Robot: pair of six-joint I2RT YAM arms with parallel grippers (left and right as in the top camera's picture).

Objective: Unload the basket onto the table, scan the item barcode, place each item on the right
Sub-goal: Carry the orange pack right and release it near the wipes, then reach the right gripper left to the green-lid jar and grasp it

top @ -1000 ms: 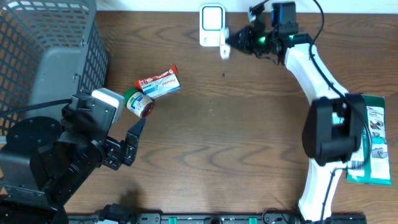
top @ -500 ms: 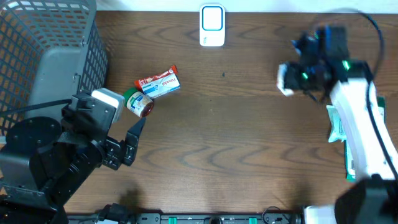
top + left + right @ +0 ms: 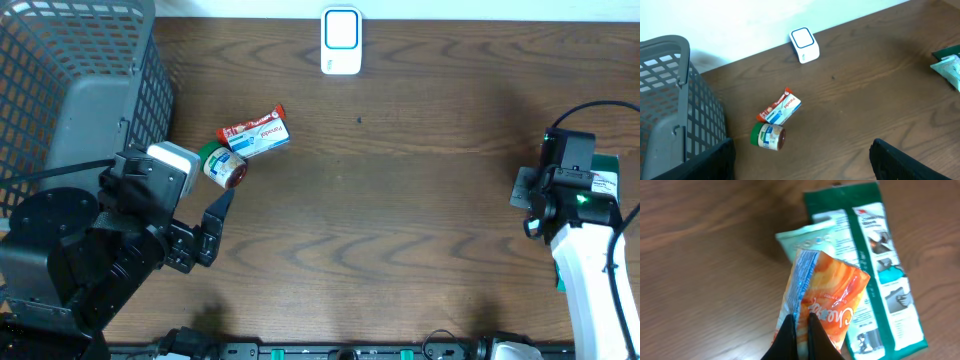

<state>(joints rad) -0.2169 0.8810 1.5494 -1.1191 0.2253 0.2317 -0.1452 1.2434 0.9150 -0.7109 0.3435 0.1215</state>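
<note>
Pinching the lower end of an orange snack packet, the right claw has its two dark fingers pressed together on the wrapper, and the packet rises from them at a slant, clear of the worktop. A blue-and-white printed strip runs along the packet's left edge; the print is too small to tell whether a barcode is there. Directly beneath the packet lies a pale teal pouch, and just beside that, partly under it, a long dark green pack lies flat on the wood. From overhead, this arm sits at the right edge of the worktop, over those green packs.

Over on the other side, at the near left corner, the left claw is spread wide with nothing between its fingers, one dark finger showing in each bottom corner of its own camera's view. Just past it a small jar with a green lid lies on its side. Touching the jar, or very nearly, a red packet and a white-and-blue box lie at an angle behind it. A grey wire basket stands to the left of all three, filling the far left corner.

Farthest away, at the middle of the back edge against the pale wall, stands the white scanner with its blue-rimmed face, well apart from the orange packet and from the jar.
</note>
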